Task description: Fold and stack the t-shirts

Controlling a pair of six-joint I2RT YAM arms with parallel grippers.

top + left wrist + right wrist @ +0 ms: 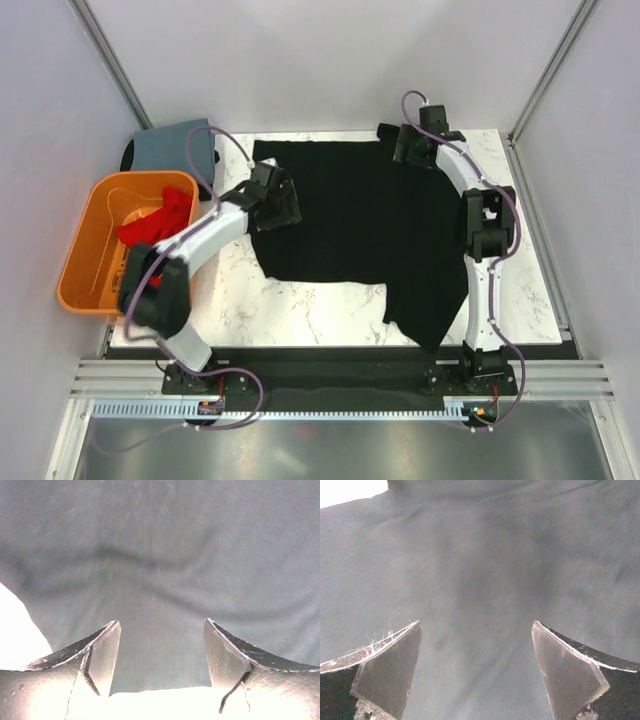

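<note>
- Across the marble surface (310, 312), the large black t-shirt (350, 215) lies spread nearly flat, its near-right part reaching toward the near edge
- At the shirt's left edge, the left pincer (278, 203) hangs low over the cloth with its jaws apart and nothing between them; its wrist view shows only rippled dark fabric beyond the fingertips (107, 645)
- At the shirt's far-right corner, the right pincer (412, 150) stands spread wide, likewise released, with no fold caught between its fingers (395, 655)
- Off to the left, the red t-shirt (155, 225) is bunched in the orange basket (95, 265), and the blue-grey t-shirt (170, 148) lies at the far-left corner just behind it
- Judged from its wrinkles, the black tee is light, limp and thin: it will likely sag, drag and crumple rather than hold a shape, though it should not slip much between pinching pads
- Best hold, on this reading, is a pinch on a hem, sleeve or shoulder edge, one pincer to each side, so the fabric lifts in a straight line and folds over itself; a grab in the middle would probably only bunch it
- The black tee is not yet folded or stacked
</note>
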